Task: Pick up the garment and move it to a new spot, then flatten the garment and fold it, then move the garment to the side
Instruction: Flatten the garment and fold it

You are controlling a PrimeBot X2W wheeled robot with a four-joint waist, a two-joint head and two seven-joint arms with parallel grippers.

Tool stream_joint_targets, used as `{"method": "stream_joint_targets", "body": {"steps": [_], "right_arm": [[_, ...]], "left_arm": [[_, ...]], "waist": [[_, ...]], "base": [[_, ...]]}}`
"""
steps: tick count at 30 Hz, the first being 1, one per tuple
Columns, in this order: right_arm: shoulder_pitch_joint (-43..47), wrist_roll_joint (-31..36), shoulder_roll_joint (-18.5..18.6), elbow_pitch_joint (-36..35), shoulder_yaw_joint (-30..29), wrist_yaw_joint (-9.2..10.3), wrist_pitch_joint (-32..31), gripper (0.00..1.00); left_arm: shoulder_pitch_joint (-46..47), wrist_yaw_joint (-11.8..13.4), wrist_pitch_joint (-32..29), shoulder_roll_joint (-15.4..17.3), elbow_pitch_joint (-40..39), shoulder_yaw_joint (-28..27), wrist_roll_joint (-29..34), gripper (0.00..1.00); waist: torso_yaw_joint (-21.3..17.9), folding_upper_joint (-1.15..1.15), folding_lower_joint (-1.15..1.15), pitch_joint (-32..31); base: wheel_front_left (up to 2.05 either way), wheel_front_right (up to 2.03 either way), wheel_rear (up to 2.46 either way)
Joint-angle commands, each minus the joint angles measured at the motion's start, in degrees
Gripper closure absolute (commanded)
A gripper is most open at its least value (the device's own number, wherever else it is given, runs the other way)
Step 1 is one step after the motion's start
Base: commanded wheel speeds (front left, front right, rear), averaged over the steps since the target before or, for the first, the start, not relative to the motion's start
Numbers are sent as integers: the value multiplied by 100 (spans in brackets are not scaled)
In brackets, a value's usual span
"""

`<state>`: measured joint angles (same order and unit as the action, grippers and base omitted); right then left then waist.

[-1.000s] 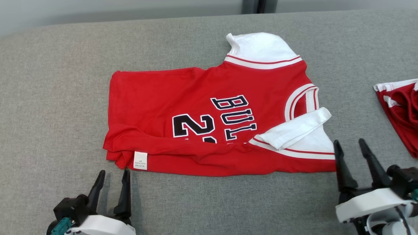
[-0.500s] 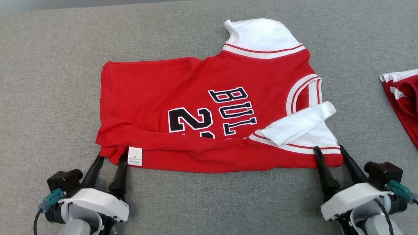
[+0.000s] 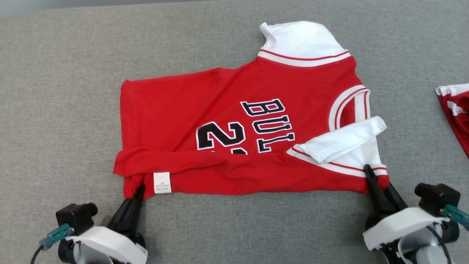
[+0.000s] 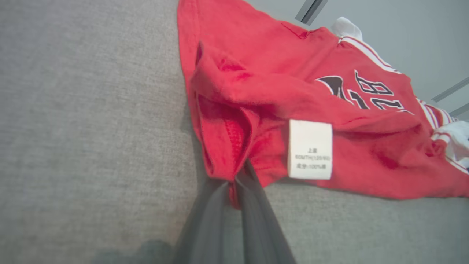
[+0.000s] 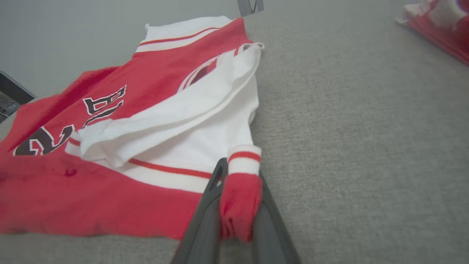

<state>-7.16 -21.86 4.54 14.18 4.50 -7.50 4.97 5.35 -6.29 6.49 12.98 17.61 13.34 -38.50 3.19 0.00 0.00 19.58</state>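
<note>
Red-and-white cloth jersey point(image 3: 238, 146) sits half-folded on the grey tabletop point(image 3: 73, 91), left fingers point(image 3: 129, 213) and right fingers point(image 3: 375, 190) pinching its near corners, so I'd say more folding plus the side move remain.

On the surface point(image 3: 73, 91), garment point(image 3: 227, 121) lies left of clothing point(image 3: 458, 113).

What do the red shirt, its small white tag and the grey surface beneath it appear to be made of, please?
The shirt looks like soft matte knit fabric, perhaps cotton: it creases and bunches limply. The tag seems a thin smooth cloth label with small dark print. The grey surface appears to be coarse matte woven textile, its flecked weave visible.
</note>
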Motion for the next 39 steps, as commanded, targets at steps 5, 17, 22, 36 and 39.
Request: {"method": "stream_joint_targets", "body": {"steps": [5,17,22,36,39], "right_arm": [[635,-108,54,-803,-237,2,-327,100],[1602,13,-128,-1948,-554,3,-1087,54],[1253,330,-141,-1919,-668,2,-724,0],[613,1004,-130,-2421,-1017,2,-119,0],[582,1007,-137,-2390,-955,2,-112,0]], "left_arm": [[-476,65,-419,378,-777,-45,-111,100],[-1061,376,-1073,643,-1474,-48,-280,0],[-932,694,-410,325,-1480,-200,-61,0],[-372,1199,753,121,-2033,-408,838,0],[-334,1192,723,127,-2030,-373,846,0]], "waist": [[144,0,0,-58],[77,0,0,-107],[104,0,0,-176],[169,0,0,-530],[150,0,0,-550]], "base": [[0,0,0],[0,0,0],[0,0,0],[0,0,0],[0,0,0]]}}
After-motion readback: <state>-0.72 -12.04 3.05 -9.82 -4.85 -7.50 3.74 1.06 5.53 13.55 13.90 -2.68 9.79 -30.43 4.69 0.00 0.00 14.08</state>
